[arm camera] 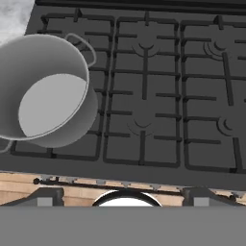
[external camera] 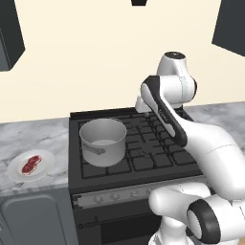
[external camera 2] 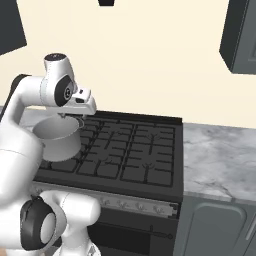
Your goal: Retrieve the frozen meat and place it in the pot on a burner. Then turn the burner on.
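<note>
The frozen meat (external camera: 31,164), a small red marbled steak, lies on a round white plate (external camera: 48,156) on the counter left of the stove. The empty grey metal pot (external camera: 103,141) (external camera 2: 58,139) (arm camera: 45,91) stands on the front-left burner (external camera: 120,167) (arm camera: 62,150) of the dark stove top. My gripper (external camera 2: 70,116) (arm camera: 124,194) hovers above the stove, just right of the pot and over its middle grates. Its fingertips (arm camera: 45,195) stand wide apart, open, with nothing between them. The steak is far to the left of the gripper.
A row of knobs (external camera: 115,195) (external camera 2: 131,205) runs along the stove's front edge. Marble counter lies left (external camera: 33,136) and right (external camera 2: 220,155) of the stove. Dark wall cabinets (external camera 2: 242,35) hang above at both sides.
</note>
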Robot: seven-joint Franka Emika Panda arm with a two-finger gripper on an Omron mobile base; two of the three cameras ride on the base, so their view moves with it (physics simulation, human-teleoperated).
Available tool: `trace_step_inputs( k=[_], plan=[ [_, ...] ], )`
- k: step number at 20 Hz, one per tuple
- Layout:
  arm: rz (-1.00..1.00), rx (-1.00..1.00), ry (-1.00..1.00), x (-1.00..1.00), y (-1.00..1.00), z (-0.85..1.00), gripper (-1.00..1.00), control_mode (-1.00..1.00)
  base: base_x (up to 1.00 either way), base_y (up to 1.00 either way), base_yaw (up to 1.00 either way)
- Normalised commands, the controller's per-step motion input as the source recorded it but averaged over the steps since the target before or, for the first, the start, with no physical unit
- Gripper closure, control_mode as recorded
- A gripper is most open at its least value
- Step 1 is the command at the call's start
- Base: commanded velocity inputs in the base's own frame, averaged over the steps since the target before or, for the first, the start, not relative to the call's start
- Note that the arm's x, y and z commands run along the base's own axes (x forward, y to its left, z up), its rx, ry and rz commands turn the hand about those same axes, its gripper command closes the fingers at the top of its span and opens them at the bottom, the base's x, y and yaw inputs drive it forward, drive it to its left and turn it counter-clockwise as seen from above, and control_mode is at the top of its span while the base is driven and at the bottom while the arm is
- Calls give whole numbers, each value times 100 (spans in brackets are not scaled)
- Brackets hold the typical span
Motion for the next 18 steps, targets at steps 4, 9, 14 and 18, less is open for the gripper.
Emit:
trace_step_inputs(
  k=[4, 9, 14, 18],
  plan=[
    [-1, 0, 0, 6, 54, -4, -100, -100, 0, 0, 0],
    [-3, 0, -1, 18, 63, -9, -100, -100, 0, 0, 0],
    [-7, 0, -1, 32, 60, -9, -100, -100, 0, 0, 0],
    [-14, 0, 0, 40, 79, -2, -100, -100, 0, 0, 0]
  ],
)
